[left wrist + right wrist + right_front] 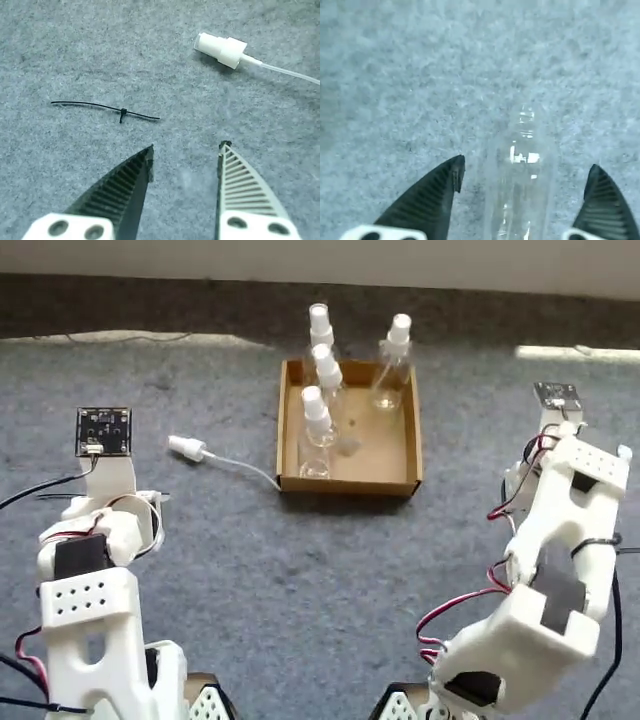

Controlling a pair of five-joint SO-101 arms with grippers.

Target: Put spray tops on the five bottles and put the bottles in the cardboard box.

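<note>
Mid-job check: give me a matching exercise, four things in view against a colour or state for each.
Things:
1. loose spray top
2. bare bottle
3. cable tie
4. cardboard box

States:
A. black, lying on the carpet
B. white, trailing a thin tube
C. clear, between the open fingers of the right gripper
D. brown, holding topped bottles

Pairs: 1-B, 2-C, 3-A, 4-D

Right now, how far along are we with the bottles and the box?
Done: four bottles, tops on, stand in the cardboard box. In hand: the fifth bottle, with no top, sits inside the open right gripper, not clamped. The last spray top lies loose on the mat ahead of the open left gripper. Left: fit that top and box the bottle.
</note>
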